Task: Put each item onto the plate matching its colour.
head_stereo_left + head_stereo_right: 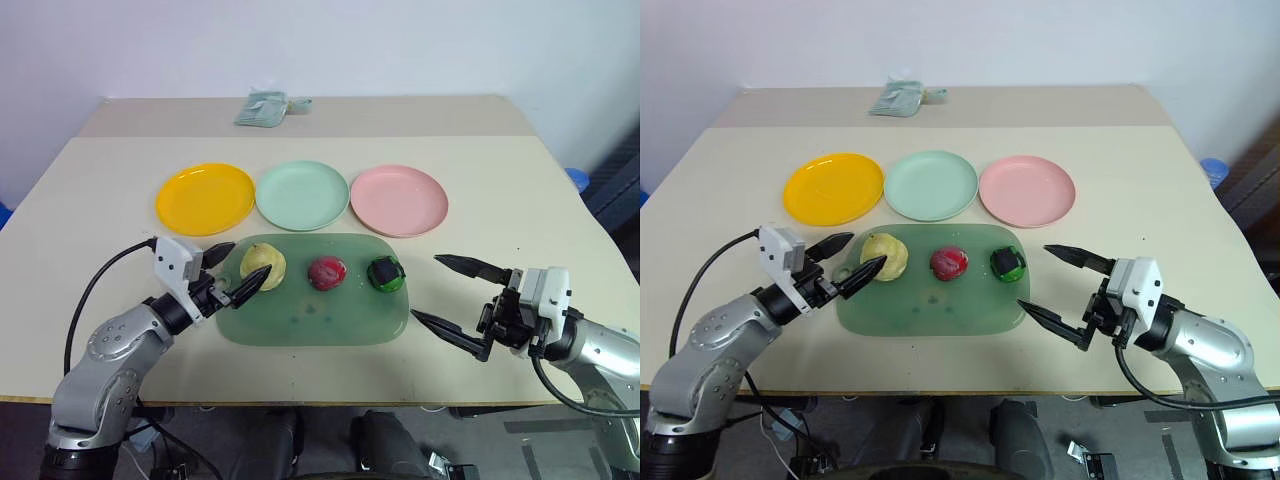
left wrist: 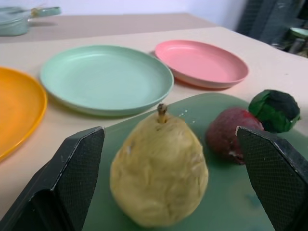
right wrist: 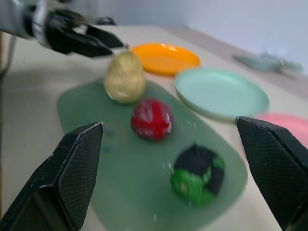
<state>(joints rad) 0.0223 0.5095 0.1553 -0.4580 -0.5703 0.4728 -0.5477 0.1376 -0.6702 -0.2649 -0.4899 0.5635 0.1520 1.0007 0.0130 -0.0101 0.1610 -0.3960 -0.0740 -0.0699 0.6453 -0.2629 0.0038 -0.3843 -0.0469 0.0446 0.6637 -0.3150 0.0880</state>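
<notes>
Green mat [image 1: 300,325], three items, three plates.

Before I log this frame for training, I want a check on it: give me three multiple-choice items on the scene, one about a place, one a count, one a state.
1. Where does the yellow pear lie?
A. on the orange-yellow plate
B. on the green mat, at its left end
C. on the bare table

2. How many round plates stand behind the green mat?
A. two
B. three
C. four

3. How is the left tool?
A. open, fingers either side of the pear
B. shut on the pear
C. shut on the red fruit

Key: 1 B, it lies on the mat beside the red fruit. 2 B, orange-yellow plate, mint green plate and pink plate. 3 A, the left wrist view shows gaps between both fingers and the pear.
</notes>
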